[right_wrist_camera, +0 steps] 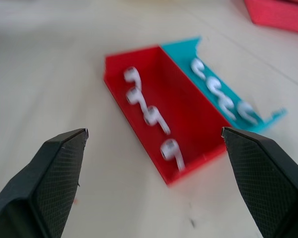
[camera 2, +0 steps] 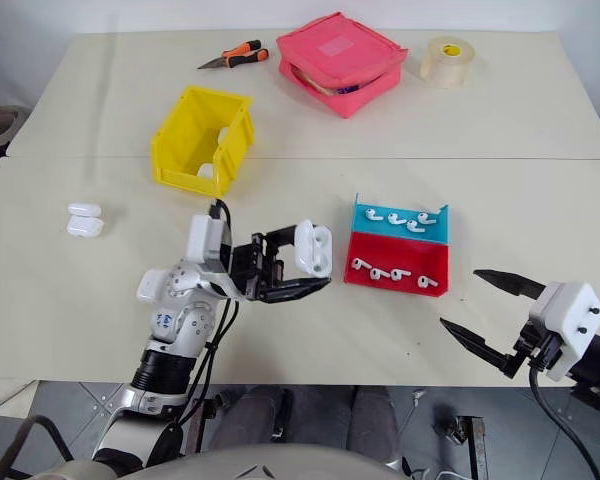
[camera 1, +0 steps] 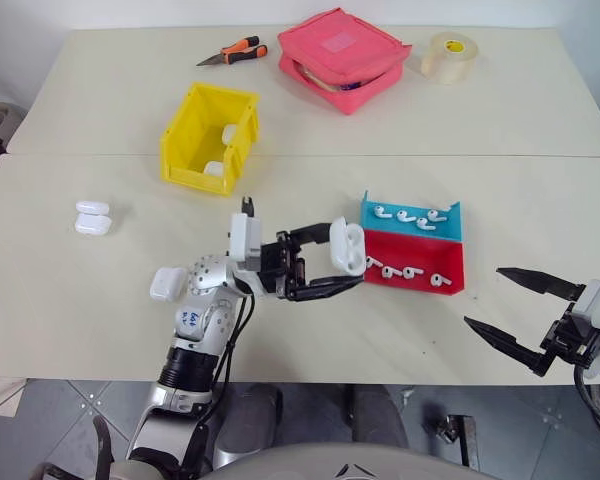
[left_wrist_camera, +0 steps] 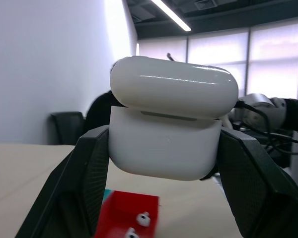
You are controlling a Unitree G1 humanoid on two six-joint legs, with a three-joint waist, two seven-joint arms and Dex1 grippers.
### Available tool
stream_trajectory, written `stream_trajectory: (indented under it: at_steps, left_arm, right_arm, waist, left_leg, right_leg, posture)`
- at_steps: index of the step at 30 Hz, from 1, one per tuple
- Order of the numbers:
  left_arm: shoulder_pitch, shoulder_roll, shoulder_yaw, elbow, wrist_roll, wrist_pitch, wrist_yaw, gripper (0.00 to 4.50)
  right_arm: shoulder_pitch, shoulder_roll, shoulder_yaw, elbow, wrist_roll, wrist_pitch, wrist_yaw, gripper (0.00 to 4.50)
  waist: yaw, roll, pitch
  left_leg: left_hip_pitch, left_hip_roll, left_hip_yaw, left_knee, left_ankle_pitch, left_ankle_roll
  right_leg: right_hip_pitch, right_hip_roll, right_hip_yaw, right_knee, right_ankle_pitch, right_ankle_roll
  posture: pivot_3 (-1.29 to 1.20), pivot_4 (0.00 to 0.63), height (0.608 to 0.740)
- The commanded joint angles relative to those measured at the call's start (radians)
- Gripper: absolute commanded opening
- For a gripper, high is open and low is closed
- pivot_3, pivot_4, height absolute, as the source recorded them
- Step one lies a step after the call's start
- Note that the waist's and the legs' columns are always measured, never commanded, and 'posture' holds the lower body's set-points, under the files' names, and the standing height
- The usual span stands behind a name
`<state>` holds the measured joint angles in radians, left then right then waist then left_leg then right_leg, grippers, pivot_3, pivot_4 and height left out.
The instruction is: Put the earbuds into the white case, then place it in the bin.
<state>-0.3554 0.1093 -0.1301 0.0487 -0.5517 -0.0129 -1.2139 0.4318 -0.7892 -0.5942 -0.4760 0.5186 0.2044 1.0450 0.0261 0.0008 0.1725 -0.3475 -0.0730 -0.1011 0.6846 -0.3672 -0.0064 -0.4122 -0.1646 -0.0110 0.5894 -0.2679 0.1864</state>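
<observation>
White case [camera 1: 347, 247]: glossy, rounded, lid ajar, clamped in left gripper [camera 1: 325, 262] jaws above counter [camera 1: 60, 320] middle. Right gripper [camera 1: 508, 305] jaws spread wide, holding nothing, near counter's front right edge.
</observation>
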Motion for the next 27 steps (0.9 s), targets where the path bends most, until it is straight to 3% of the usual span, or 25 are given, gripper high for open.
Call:
stream_trajectory:
  at_steps: [1,9,13,18,25,27]
  left_arm:
    - [-0.026,-0.014,-0.014,0.002,0.006,-0.041,-0.021,2.86]
    - [-0.022,-0.03,-0.034,0.024,0.028,-0.087,-0.021,2.86]
    - [-0.005,-0.046,-0.049,0.009,0.039,-0.099,0.005,2.86]
    - [0.006,-0.058,-0.057,0.003,0.048,-0.113,0.028,2.86]
    - [0.004,-0.065,-0.062,0.007,0.054,-0.127,0.043,2.86]
    - [0.002,-0.065,-0.063,0.008,0.054,-0.129,0.046,2.86]
  right_arm:
    - [-0.051,-0.078,0.025,-0.052,0.01,0.115,-0.041,4.5]
    - [-0.401,-0.357,0.343,-0.084,0.046,0.498,-0.062,4.5]
    - [-0.55,-0.421,0.514,-0.042,-0.045,0.534,-0.046,4.5]
    - [-0.677,-0.439,0.676,0.024,-0.167,0.522,-0.029,4.5]
    - [-0.74,-0.447,0.772,0.057,-0.275,0.492,0.023,4.5]
    - [-0.752,-0.441,0.782,0.062,-0.297,0.493,0.028,4.11]
  waist:
    - [-0.003,0.0,0.0]
    - [0.003,0.0,0.0]
    - [0.006,0.0,0.0]
    - [0.003,0.0,0.0]
    - [0.001,0.0,0.0]
    - [0.001,0.0,0.0]
  left_leg:
    - [0.0,0.0,0.0,0.0,0.0,0.0]
    - [-0.003,0.0,-0.003,0.0,0.0,0.0]
    - [-0.006,0.0,-0.005,0.001,0.0,0.001]
    - [-0.006,0.0,-0.004,0.001,-0.001,0.001]
    - [-0.006,0.0,-0.003,0.001,-0.001,0.001]
    - [-0.006,0.0,-0.003,0.001,-0.001,0.001]
  right_leg:
    - [0.0,0.0,0.0,0.0,0.0,0.0]
    - [-0.001,0.0,-0.002,-0.003,0.0,0.0]
    - [-0.002,-0.001,-0.003,-0.005,0.002,-0.001]
    - [-0.002,-0.001,-0.004,-0.006,0.003,0.0]
    - [-0.002,-0.001,-0.003,-0.006,0.003,0.0]
    - [-0.003,-0.001,-0.003,-0.006,0.003,0.0]
  posture:
    - [0.0,0.15,0.74]
    - [0.0,0.15,0.74]
    - [0.0,0.15,0.74]
    - [0.0,0.15,0.74]
    - [0.0,0.15,0.74]
    - [0.0,0.15,0.74]
